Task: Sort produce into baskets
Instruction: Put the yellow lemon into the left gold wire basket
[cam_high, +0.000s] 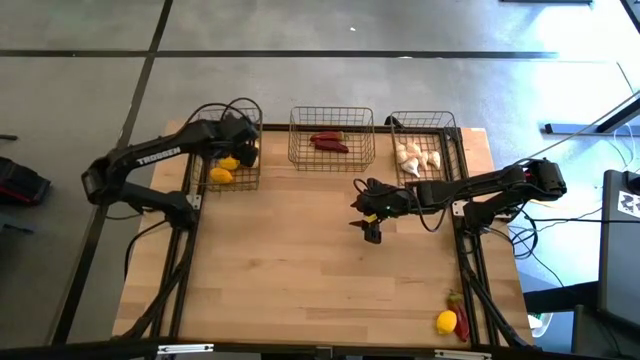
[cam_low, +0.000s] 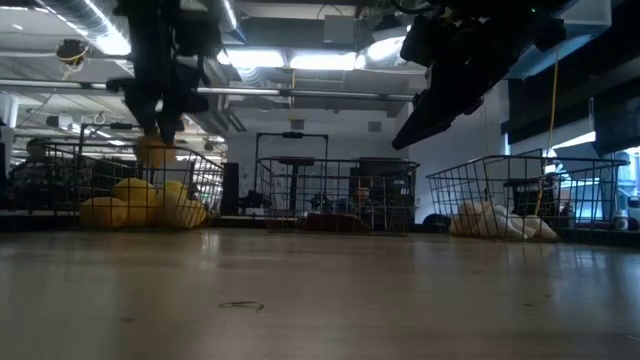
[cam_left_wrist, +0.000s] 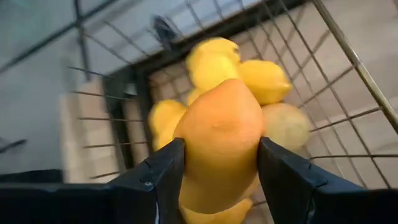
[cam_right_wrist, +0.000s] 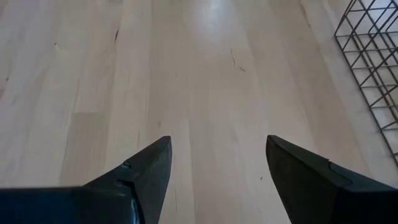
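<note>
Three wire baskets stand along the table's far edge: the left one (cam_high: 228, 150) holds lemons (cam_low: 140, 203), the middle one (cam_high: 332, 135) red chili peppers (cam_high: 328, 143), the right one (cam_high: 428, 148) garlic bulbs (cam_high: 417, 157). My left gripper (cam_high: 243, 148) is over the left basket, shut on a lemon (cam_left_wrist: 219, 142). My right gripper (cam_high: 371, 228) is open and empty above the bare table middle. A lemon (cam_high: 446, 322) and a chili (cam_high: 459, 312) lie at the near right corner. My left gripper pinches the lemon by its two opposite sides (cam_left_wrist: 186, 149) between its two fingers. The fingers come from above, pointing down into the basket. The lemon is lifted clear, above the lemons lying in the basket (cam_low: 155, 150).
The table's middle and near left show bare wood (cam_high: 280, 270). Cables run along the table's right edge (cam_high: 480, 290). The room beyond shows racks and ceiling lights.
</note>
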